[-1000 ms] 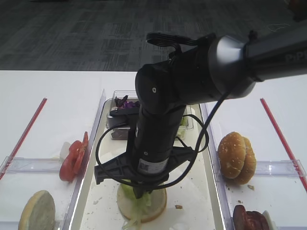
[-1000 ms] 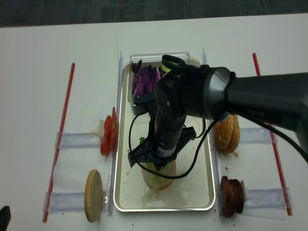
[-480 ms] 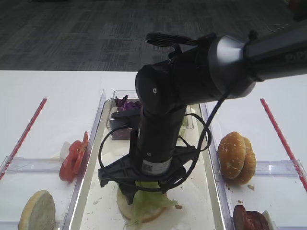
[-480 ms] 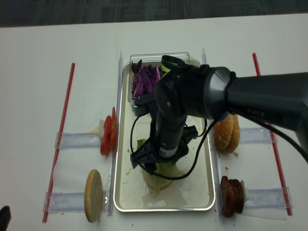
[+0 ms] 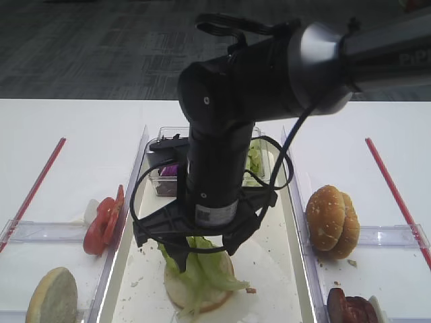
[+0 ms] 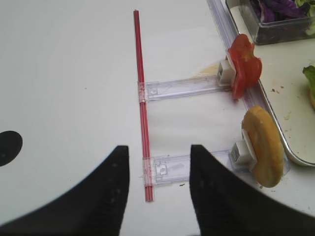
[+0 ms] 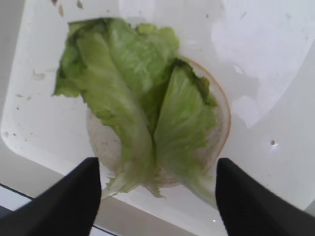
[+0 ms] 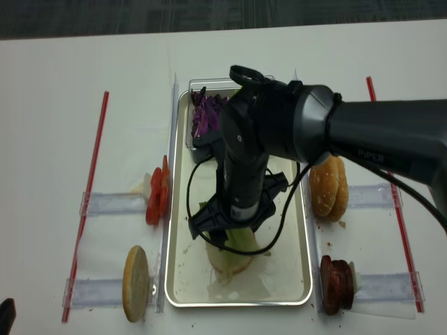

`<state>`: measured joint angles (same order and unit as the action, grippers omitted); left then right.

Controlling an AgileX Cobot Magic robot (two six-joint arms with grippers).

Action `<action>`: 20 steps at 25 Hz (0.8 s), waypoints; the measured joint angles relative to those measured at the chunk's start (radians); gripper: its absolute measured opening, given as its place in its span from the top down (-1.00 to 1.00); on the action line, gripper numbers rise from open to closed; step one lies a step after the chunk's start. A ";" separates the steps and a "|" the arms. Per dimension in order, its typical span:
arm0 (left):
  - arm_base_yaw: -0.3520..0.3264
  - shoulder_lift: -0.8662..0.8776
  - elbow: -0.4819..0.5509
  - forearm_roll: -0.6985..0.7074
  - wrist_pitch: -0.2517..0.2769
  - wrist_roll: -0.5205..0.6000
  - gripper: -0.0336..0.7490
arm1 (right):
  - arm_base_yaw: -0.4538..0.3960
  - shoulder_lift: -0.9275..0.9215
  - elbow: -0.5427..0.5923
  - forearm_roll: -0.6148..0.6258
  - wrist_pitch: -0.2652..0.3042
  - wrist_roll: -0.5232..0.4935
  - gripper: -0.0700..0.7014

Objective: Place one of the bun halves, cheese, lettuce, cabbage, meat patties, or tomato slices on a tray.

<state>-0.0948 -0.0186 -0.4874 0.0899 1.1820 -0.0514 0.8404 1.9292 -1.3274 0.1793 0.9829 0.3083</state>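
– Over the tray point(image 5: 276, 269), any word on the right gripper point(image 7: 157, 164)? Clamped on anything?

– Nope, spread wide. Hangs just above the lettuce point(image 7: 142, 98) with both fingers point(image 7: 88, 196) still close to it, gripping nothing.

– And the lettuce itself, where exactly?

– Down on the tray floor, draped across the pale cut face of a bun half point(image 7: 219, 123). Spills past the bun's edge on one side and touches the tray there. Looks like two leaves overlapping, but can't say for sure.

– Left gripper point(image 6: 158, 147)?

– Off to the side over bare table, also open, nothing between the fingers. Sits near the tomato slices point(image 6: 244, 69) and a spare bun point(image 6: 263, 152), both propped on edge in clear holders just outside the tray rim.

– Rest of the spread?

– Purple cabbage point(image 8: 206, 112) in a clear tub at the tray's far end. Sesame buns point(image 8: 328, 188) and meat patties point(image 8: 336, 283) standing on the other side of the tray.
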 joint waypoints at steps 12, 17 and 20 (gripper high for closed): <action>0.000 0.000 0.000 0.000 0.000 0.000 0.14 | 0.000 0.000 -0.274 -0.061 0.229 0.010 -0.48; 0.000 0.000 0.000 0.000 0.000 0.000 0.14 | 0.000 0.000 -0.387 -0.057 0.238 0.010 -0.48; 0.000 0.000 0.000 0.000 0.000 0.000 0.14 | 0.000 0.000 -0.404 -0.034 0.243 0.010 -0.48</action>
<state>-0.0948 -0.0186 -0.4874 0.0899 1.1820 -0.0514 0.8404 1.9292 -1.7317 0.1452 1.2261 0.3179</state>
